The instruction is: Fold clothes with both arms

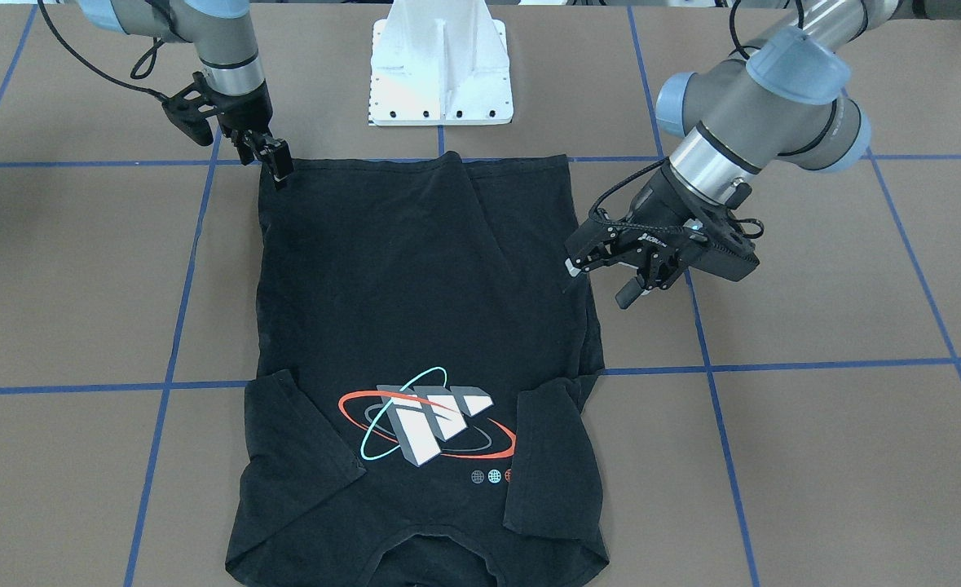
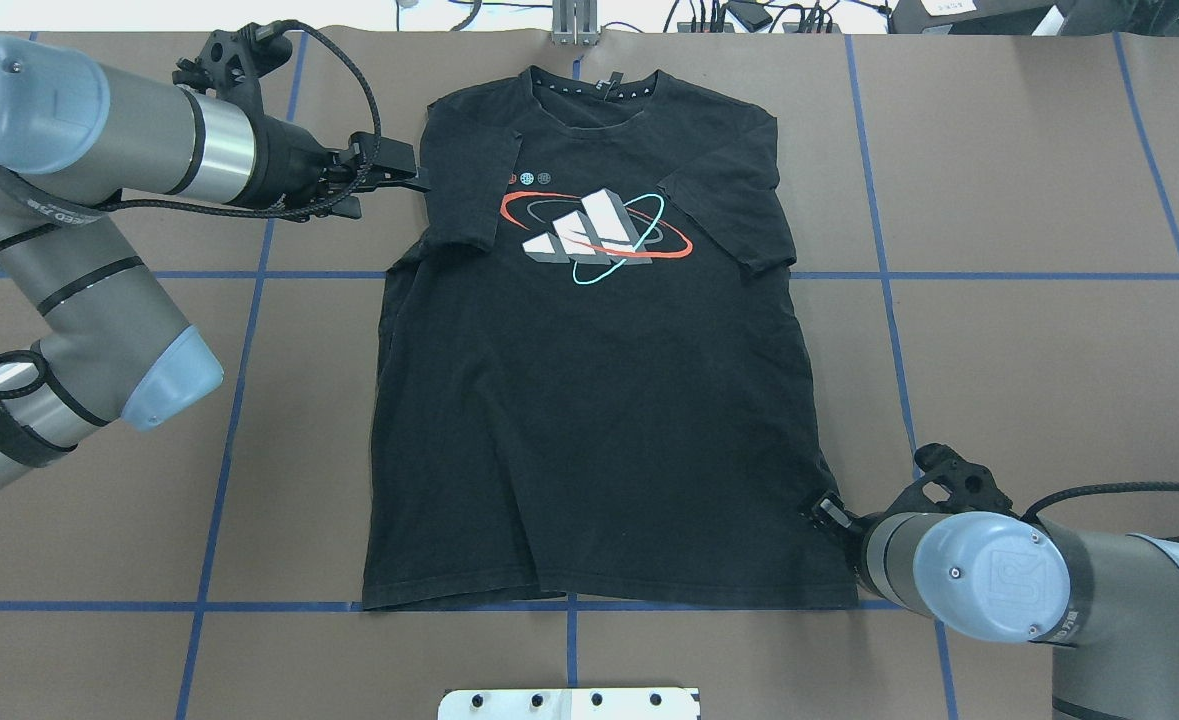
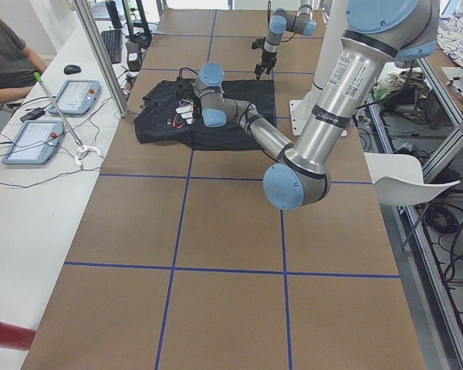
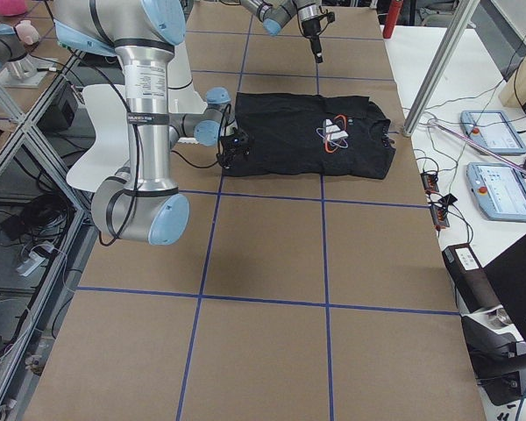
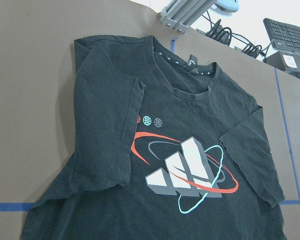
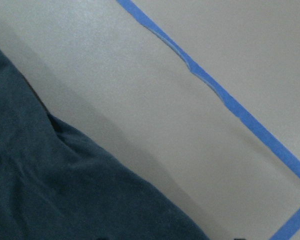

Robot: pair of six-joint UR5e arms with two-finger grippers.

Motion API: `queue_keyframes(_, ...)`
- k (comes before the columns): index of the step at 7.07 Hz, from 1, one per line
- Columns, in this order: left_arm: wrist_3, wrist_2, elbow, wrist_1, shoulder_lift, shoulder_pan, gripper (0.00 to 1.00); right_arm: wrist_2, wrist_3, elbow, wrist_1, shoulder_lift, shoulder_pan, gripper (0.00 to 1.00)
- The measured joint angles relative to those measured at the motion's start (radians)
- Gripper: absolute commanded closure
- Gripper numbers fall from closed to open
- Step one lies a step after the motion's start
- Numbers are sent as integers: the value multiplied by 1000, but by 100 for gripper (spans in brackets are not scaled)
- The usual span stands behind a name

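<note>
The black T-shirt (image 2: 589, 420) lies flat on the brown table (image 2: 1029, 350), print side up. Its long axis runs away from the robot, with the hem (image 2: 599, 598) near the white pedestal (image 1: 441, 77), the collar (image 2: 594, 100) at the far side, and both sleeves turned in beside the red, teal and white-grey orbit logo (image 2: 597, 236). The left gripper (image 1: 598, 283) hovers with its fingers apart just beside the shirt's left edge; the right gripper (image 1: 278, 169) is at the near right hem corner, closing but not yet clamped.
</note>
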State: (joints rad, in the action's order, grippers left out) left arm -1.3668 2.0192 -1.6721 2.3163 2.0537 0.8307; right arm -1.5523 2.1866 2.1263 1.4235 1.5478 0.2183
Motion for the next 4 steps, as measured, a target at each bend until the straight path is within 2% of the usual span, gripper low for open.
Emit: queue_keyframes(4,0,0,3,0,0,-1,1,-15,7,-8,-31,29,-47,20)
